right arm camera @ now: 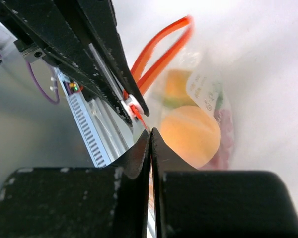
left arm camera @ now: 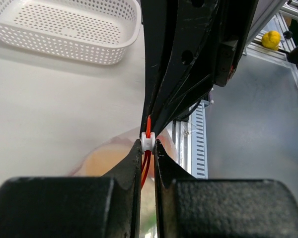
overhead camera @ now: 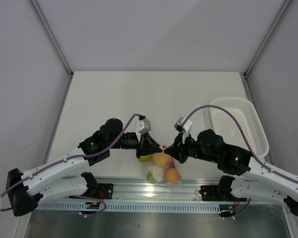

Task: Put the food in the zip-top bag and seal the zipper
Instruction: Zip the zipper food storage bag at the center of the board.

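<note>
The zip-top bag (overhead camera: 163,169) hangs between my two grippers just above the table's near edge. Inside it are an orange fruit (right arm camera: 191,134), a second orange one (overhead camera: 172,175), a white-green piece (overhead camera: 154,173) and a red cluster (right arm camera: 223,124). My left gripper (left arm camera: 148,143) is shut on the white slider (left arm camera: 147,142) of the red-orange zipper (right arm camera: 159,49). Behind the slider, the zipper's two strips bow apart in a loop. My right gripper (right arm camera: 150,131) is shut on the bag's corner, where the red strip ends, tip to tip with the left gripper (overhead camera: 157,145).
The white perforated basket (overhead camera: 238,124) stands at the right of the table, also in the left wrist view (left arm camera: 64,29). A metal rail (overhead camera: 149,191) runs along the near edge below the bag. A yellow round piece (left arm camera: 271,38) lies by the rail.
</note>
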Motion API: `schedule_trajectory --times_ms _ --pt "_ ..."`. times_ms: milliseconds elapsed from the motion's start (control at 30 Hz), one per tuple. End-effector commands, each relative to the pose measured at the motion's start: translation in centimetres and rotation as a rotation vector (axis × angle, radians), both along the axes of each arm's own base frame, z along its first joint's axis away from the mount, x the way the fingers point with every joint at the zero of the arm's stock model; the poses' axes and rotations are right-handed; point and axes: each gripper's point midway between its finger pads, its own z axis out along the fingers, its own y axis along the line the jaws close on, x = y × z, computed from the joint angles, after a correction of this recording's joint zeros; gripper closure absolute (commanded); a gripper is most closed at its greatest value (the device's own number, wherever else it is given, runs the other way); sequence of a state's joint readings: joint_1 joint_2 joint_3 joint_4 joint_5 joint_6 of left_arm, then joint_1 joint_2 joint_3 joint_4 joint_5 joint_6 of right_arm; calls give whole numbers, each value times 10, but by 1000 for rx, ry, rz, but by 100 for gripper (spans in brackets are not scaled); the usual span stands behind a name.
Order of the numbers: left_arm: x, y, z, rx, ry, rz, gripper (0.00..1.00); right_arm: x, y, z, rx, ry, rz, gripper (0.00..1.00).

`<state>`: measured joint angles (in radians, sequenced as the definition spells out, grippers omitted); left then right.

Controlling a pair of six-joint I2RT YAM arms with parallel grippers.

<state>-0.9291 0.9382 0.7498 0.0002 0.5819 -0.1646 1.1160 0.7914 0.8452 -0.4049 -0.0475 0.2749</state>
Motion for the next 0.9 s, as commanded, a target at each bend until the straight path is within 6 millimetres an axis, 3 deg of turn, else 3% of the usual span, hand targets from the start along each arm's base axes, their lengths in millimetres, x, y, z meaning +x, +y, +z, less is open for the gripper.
schedule_trajectory --times_ms 0,100,267,433,500,600,700,833,867 --pt "-3 13 40 -28 -33 33 99 11 4 15 69 -36 -50 100" --pt "-11 18 59 -47 -45 24 99 2 13 15 90 -29 24 100" --pt "-18 18 59 -45 -31 -10 99 -30 26 14 75 -9 259 100" --pt "-17 11 45 -1 5 -32 100 -31 25 2 -53 15 299 87" --pt "-17 10 44 4 9 -35 100 -28 24 10 -63 -4 292 77" --pt "-16 9 42 10 12 -33 99 -25 23 16 -70 -15 306 76" --pt "-17 8 41 14 11 -37 99 -21 22 18 -80 -21 305 78" --pt "-19 8 39 15 11 -48 99 -16 23 19 -84 -9 314 89" --pt "-20 8 39 15 11 -53 99 -14 24 18 -88 -5 310 100"
